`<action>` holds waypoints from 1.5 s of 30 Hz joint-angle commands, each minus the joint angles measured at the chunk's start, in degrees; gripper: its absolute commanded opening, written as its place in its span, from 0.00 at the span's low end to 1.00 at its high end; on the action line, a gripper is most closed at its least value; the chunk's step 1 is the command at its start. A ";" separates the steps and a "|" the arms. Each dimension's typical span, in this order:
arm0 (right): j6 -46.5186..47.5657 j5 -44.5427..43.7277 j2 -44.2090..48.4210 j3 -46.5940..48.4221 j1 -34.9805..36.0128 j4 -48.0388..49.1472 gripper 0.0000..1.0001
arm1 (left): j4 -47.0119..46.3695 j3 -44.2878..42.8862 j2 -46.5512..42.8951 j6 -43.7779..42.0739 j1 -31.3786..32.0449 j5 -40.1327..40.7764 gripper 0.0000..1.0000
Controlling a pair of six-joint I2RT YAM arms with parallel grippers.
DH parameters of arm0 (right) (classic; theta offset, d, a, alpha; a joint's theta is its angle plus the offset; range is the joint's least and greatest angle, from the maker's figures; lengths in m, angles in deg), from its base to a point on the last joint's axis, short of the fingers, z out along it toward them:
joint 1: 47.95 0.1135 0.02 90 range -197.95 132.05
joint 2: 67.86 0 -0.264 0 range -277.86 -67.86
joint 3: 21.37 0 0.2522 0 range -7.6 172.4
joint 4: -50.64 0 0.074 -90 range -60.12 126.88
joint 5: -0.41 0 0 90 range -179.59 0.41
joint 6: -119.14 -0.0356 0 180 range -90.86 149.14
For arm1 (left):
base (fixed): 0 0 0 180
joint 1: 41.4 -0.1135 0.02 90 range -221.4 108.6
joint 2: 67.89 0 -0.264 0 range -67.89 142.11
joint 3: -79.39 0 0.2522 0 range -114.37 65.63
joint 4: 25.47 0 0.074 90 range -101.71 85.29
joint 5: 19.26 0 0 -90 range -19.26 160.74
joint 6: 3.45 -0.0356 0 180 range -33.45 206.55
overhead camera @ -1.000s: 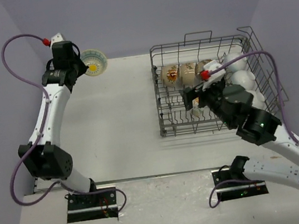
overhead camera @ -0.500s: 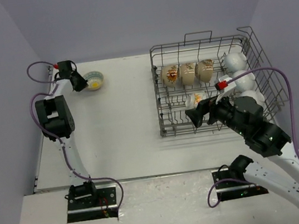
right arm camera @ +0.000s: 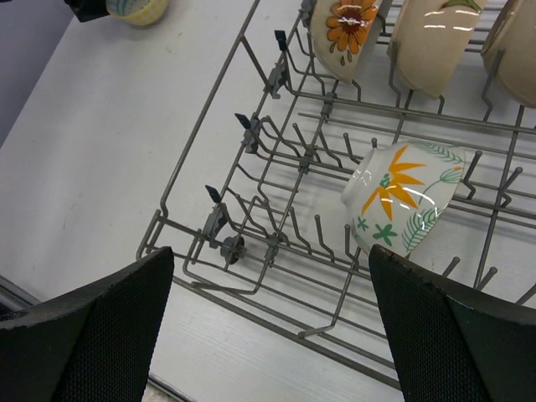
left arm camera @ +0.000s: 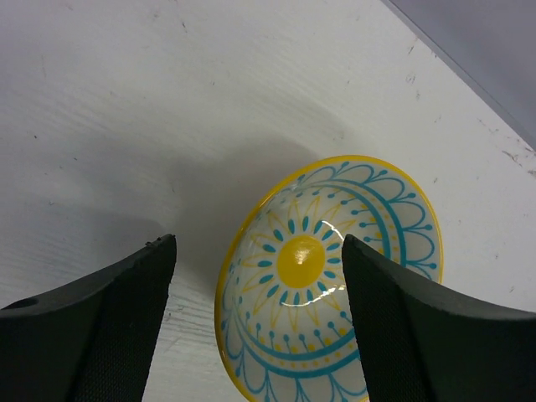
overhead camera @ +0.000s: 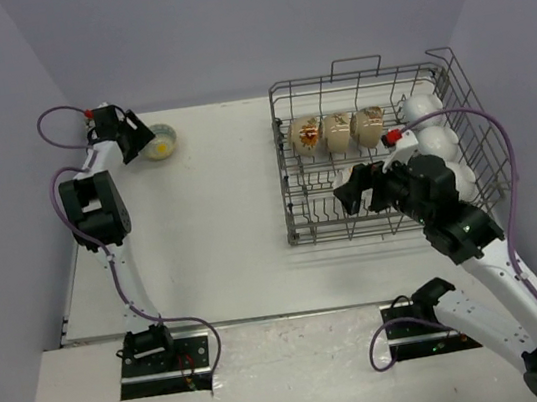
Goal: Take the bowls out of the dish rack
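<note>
- Progress: one bowl is out. The yellow-and-teal bowl [left arm camera: 322, 276] sits on the table [overhead camera: 209, 210] in the far left corner, well apart from the dish rack [overhead camera: 283, 163].
- Left gripper [left arm camera: 256, 247]: jaws spread wide, one finger on each side of this bowl's rim. Neither finger touches it, and nothing is held.
- Remaining work, as judged from these views: most of the load is not yet removed, so the task is at an early stage.
- Rack contents, far row: three cream bowls [overhead camera: 339, 132] stand on edge between the tines. The leftmost shows an orange flower on its outside.
- Rack contents, near row: one leaf-patterned bowl [right arm camera: 402, 201] leans tilted against the tines.
- Rack contents, right side: white bowls [overhead camera: 439, 142], about three, partly hidden by the arm.
- Right gripper [right arm camera: 270, 251]: jaws wide, empty, above the rack's near left part, near the leaf-patterned bowl.
</note>
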 commanded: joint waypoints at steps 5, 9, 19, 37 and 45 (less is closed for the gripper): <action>-2.64 11.15 -6.54 3.54 -9.94 3.53 0.99 | 3.27 -3.74 -2.50 1.10 -0.76 2.24 1.00; -3.34 18.36 -12.17 4.86 -18.14 3.98 0.99 | 10.10 -4.09 -9.96 4.00 -0.76 8.19 1.00; -5.98 24.53 -21.77 2.33 -23.60 8.98 0.99 | 8.02 24.86 -52.63 4.28 4.66 9.89 1.00; -7.04 34.52 -28.17 -6.47 -29.39 19.53 0.87 | 17.59 42.57 -81.96 -8.47 18.49 3.41 1.00; -8.00 46.74 -31.51 -7.53 -33.62 24.71 0.77 | 19.27 48.37 -87.50 -12.78 18.57 3.21 1.00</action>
